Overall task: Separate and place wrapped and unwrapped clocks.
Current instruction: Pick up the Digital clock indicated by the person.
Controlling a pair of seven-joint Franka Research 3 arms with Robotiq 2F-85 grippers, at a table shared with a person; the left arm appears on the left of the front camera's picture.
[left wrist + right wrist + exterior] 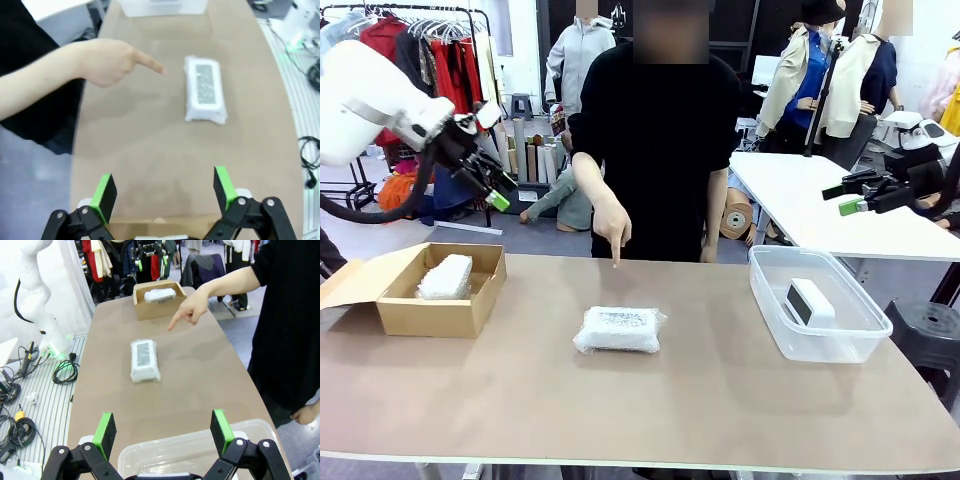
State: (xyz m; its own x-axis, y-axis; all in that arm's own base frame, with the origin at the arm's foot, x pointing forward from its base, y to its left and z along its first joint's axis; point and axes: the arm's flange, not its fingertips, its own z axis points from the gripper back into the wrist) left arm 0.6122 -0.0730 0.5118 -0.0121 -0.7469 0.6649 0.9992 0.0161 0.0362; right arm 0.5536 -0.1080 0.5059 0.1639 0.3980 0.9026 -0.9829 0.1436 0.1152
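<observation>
Brown counter: the left arm hangs over a box at the left, the right arm over a tub at the right, both jaws wide open and empty. The flat wrapped clock lies mid-counter between them, long axis left to right, end-on to both arms, seemingly nearer the left. A person's hand points at it from the far side.

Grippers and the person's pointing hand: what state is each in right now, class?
Left gripper: open, holding nothing.
Right gripper: open, holding nothing.
Person's pointing hand: empty, index finger extended.
</observation>
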